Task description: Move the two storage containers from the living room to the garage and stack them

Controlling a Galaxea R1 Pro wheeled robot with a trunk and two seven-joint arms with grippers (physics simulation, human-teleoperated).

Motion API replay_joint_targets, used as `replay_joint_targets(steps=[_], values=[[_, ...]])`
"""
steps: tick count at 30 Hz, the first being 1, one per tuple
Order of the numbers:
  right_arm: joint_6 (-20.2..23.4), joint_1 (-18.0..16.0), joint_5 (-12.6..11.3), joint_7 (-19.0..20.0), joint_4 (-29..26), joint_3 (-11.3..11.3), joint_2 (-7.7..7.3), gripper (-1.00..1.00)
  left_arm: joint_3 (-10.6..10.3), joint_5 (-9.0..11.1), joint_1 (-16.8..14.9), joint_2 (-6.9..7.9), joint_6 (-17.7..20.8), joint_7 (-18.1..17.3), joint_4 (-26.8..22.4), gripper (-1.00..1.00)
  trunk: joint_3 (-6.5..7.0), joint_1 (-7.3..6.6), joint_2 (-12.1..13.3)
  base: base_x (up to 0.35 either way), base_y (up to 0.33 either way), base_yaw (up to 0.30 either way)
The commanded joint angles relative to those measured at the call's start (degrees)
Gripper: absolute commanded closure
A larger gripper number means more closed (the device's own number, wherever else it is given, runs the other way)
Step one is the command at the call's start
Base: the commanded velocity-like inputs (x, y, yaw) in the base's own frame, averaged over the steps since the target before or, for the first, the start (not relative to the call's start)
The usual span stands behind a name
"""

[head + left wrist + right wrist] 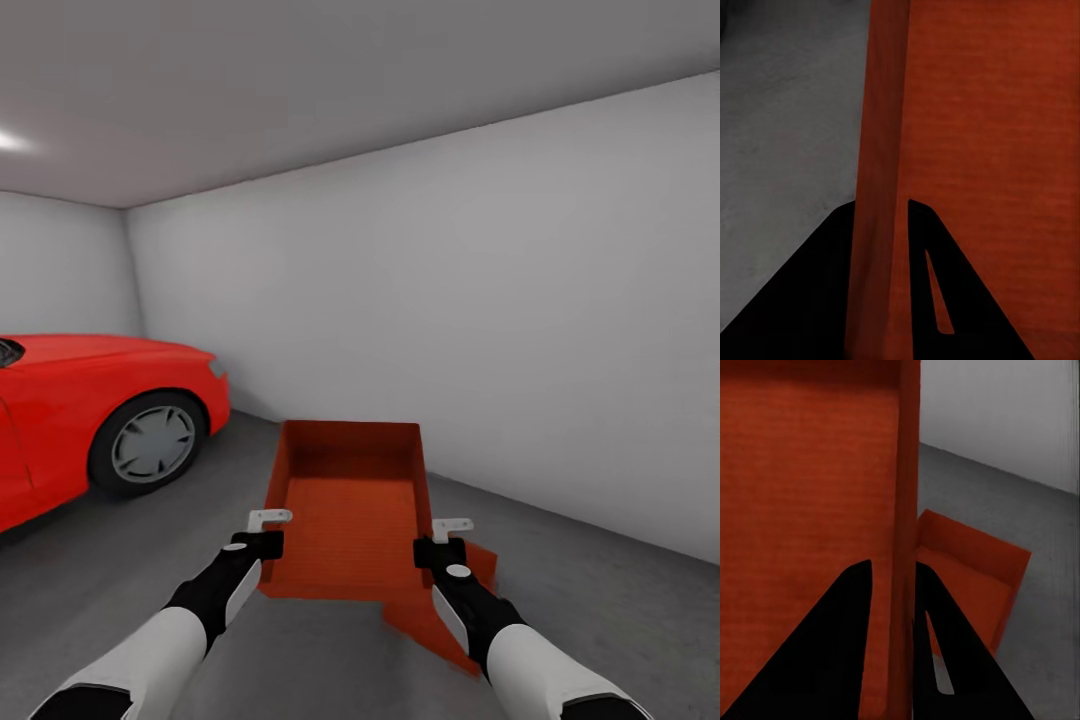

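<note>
Your left gripper point(262, 532) clamped the left wall of the upper container point(350, 510); your right gripper point(441, 540) pinched its right wall. Below the right gripper, the second container point(440, 615) seemed to rest on the garage floor point(100, 580), though half hidden. Stacking wasn't yet done: you had still to lower and release.

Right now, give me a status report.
Left gripper and right gripper clamp held container walls. Second container on garage floor below. Red car left.

Lower container point(440, 625) mostly behind the held container point(350, 500); red car point(90, 420) cut off at left edge
</note>
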Motion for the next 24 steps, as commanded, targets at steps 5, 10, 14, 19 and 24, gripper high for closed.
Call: replay_joint_targets(steps=[5,10,14,19,24], values=[[-0.1,-0.1,-0.3,-0.7,0.2,-1.0,-1.05,1.0,2.3,-0.8,0.0,0.49,-0.2,2.3,-0.4,1.0,-0.08,0.04,-0.1,0.297,0.222,-0.287],[-0.1,0.0,-0.3,-0.7,0.2,-1.0,-1.05,1.0,2.3,-0.8,0.0,0.49,-0.2,2.3,-0.4,1.0,-0.08,0.04,-0.1,0.297,0.222,-0.287],[-0.2,0.0,-0.3,-0.7,0.2,-1.0,-1.05,1.0,2.3,-0.8,0.0,0.46,-0.2,2.3,-0.4,1.0,-0.08,0.04,-0.1,0.296,0.222,-0.287],[-0.2,0.0,-0.3,-0.7,0.2,-1.0,-1.05,1.0,2.3,-0.8,0.0,0.48,-0.2,2.3,-0.4,1.0,-0.08,0.04,-0.1,0.296,0.222,-0.287],[-0.2,0.0,-0.3,-0.7,0.2,-1.0,-1.05,1.0,2.3,-0.8,0.0,0.49,-0.2,2.3,-0.4,1.0,-0.08,0.04,-0.1,0.296,0.222,-0.287]])
